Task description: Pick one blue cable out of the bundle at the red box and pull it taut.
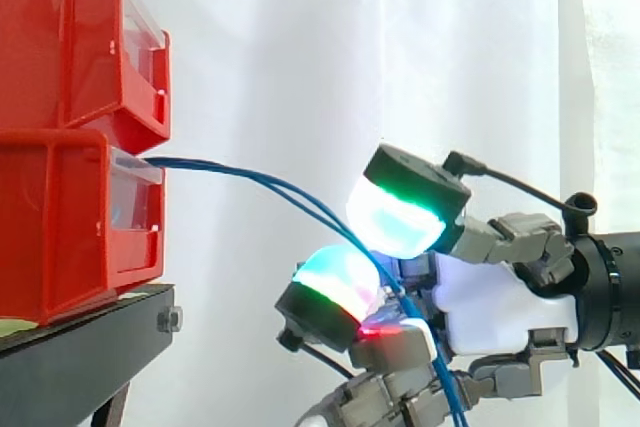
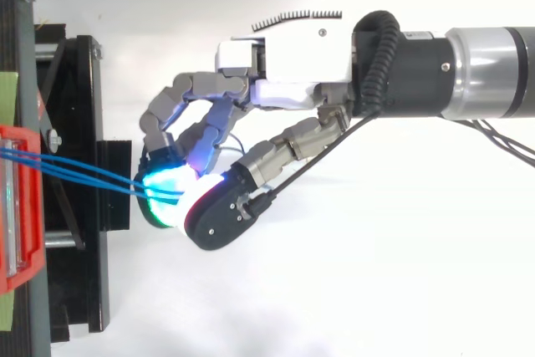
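The hand [image 2: 284, 60] has its fingers curled and pinched on the blue cables [image 1: 230, 169] leading from the red box [image 1: 70, 217]; these sag slightly, so singling one out and tautening it appear outstanding.

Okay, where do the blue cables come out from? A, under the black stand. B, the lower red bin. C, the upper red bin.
B: the blue cables leave the top front of the lower red bin and run into the curled fingers of the hand.
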Motion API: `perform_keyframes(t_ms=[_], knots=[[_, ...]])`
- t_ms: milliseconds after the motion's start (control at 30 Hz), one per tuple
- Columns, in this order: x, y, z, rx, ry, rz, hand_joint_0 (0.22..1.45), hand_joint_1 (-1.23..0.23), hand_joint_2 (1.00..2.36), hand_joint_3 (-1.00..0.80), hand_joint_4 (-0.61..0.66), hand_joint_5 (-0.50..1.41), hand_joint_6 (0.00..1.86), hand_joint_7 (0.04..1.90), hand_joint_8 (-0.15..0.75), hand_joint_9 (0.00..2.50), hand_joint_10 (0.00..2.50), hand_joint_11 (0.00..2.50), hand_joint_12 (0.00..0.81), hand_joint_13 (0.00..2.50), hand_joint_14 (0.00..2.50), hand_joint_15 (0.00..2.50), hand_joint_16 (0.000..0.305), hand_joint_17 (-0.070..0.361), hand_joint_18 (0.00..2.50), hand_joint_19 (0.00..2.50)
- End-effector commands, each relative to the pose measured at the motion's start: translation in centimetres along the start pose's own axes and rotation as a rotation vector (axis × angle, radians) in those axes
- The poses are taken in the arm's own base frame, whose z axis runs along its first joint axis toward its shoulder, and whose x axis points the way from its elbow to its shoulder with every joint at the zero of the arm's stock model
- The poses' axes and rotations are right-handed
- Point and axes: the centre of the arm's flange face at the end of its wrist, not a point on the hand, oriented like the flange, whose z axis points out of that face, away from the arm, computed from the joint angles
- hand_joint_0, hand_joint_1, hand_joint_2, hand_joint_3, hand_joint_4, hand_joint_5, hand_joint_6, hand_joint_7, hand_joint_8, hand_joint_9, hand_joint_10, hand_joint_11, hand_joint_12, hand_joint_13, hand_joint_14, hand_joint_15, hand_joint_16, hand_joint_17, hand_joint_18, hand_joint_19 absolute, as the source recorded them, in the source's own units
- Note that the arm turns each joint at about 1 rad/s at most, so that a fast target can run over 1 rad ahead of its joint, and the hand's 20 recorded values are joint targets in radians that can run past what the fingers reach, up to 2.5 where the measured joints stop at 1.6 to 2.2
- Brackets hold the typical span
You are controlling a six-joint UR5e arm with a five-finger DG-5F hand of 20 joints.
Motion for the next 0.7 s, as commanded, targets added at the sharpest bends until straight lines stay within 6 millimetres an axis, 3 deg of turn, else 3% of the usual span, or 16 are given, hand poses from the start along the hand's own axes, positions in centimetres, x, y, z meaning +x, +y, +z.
perform_keyframes(t_ms=[0, 100, 667], knots=[[-0.19, -0.1, -0.14, 0.013, -0.013, -0.005, 0.53, -0.66, 1.0, -0.5, 0.0, -0.15, 0.88, 1.04, 0.221, 1.1, 0.01, 1.3, 0.343, 0.67, 0.02, 0.42, 0.051, 0.115, 0.49, 0.4], [-0.19, -0.1, -0.14, 0.013, -0.013, -0.005, 0.59, -0.69, 1.0, -0.5, 0.0, -0.15, 0.87, 1.07, 0.208, 1.09, 0.01, 1.31, 0.332, 0.67, 0.02, 0.42, 0.049, 0.109, 0.47, 0.41], [-0.2, -0.22, -0.22, 0.019, -0.014, -0.019, 0.6, -0.75, 1.0, -0.42, 0.02, -0.16, 0.88, 1.04, 0.228, 1.06, 0.01, 1.3, 0.334, 0.66, 0.02, 0.42, 0.049, 0.11, 0.48, 0.41]])
